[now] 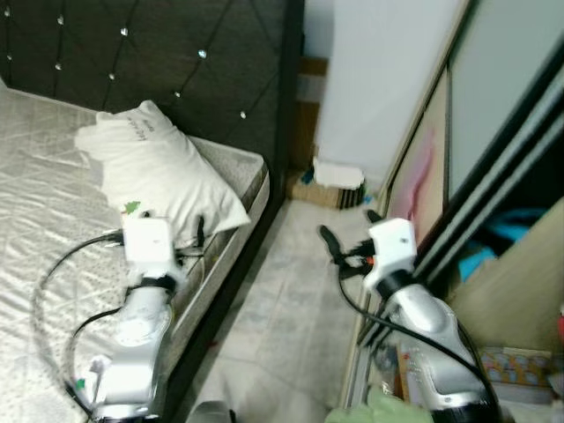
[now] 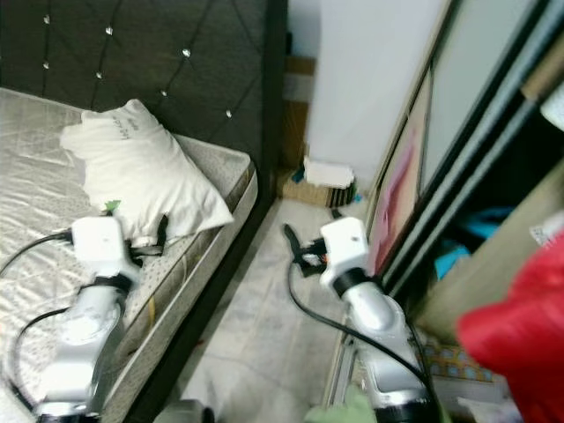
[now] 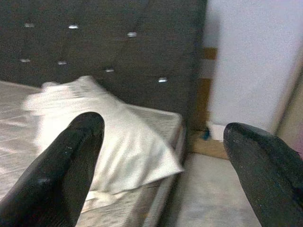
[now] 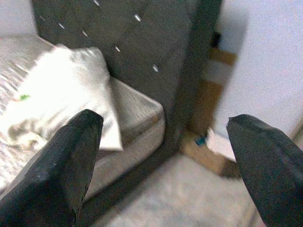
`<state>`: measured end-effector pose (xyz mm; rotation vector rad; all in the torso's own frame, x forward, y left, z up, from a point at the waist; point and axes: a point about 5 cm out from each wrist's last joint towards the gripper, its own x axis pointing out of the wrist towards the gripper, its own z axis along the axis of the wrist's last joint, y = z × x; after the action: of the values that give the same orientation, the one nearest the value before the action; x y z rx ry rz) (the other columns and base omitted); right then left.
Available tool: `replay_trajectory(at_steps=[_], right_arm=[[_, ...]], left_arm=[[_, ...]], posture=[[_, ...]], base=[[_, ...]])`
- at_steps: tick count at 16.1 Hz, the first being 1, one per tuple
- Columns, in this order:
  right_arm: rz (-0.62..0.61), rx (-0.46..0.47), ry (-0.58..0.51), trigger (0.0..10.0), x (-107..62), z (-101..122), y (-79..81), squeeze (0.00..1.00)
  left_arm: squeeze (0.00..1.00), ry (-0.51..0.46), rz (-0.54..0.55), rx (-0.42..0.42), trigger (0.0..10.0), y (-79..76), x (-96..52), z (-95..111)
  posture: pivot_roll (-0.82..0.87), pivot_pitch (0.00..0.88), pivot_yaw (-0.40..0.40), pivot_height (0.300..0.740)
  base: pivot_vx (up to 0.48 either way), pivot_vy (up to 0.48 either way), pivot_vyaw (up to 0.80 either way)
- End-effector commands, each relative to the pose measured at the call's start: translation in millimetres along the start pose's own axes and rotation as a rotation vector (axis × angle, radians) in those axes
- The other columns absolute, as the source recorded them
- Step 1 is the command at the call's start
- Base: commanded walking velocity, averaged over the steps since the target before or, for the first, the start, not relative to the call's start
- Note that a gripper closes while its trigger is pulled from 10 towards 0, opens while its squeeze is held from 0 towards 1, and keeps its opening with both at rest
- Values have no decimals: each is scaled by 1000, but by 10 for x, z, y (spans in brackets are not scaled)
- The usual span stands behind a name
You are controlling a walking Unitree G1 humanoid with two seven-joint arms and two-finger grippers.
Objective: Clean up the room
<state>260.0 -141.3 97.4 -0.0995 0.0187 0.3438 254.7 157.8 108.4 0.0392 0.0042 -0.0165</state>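
Note:
A white pillow (image 1: 163,172) lies at the head of the bed (image 1: 44,203), against the dark tufted headboard (image 1: 176,53). My left gripper (image 1: 196,240) hovers over the mattress edge just short of the pillow's near corner. It is open, and the left wrist view shows its fingers (image 3: 61,170) spread wide with nothing between them. My right gripper (image 1: 348,227) is held over the tiled floor (image 1: 282,300) between the bed and the wardrobe. It is open and empty too, with its fingers (image 4: 66,165) wide apart.
A wardrobe with sliding doors (image 1: 493,132) stands on the right, with blue things (image 1: 507,233) inside. A small basket with a white top (image 1: 337,181) sits on the floor by the wall. A red object (image 2: 520,335) and something green (image 1: 370,410) are close by.

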Motion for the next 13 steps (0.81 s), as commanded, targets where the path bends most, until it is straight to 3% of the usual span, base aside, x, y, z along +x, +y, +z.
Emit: replay_trajectory(at_steps=[1,13], right_arm=[[0,-5,-20,10000,24,44,-3,0],[8,-21,-24,10000,30,61,-14,0]], left_arm=[[0,-10,-2,5,10000,19,14,28],[0,-14,1,-9,10000,2,38,32]], posture=[[36,0,-79,740],[30,1,-85,740]], base=[[0,0,419],[0,0,776]])
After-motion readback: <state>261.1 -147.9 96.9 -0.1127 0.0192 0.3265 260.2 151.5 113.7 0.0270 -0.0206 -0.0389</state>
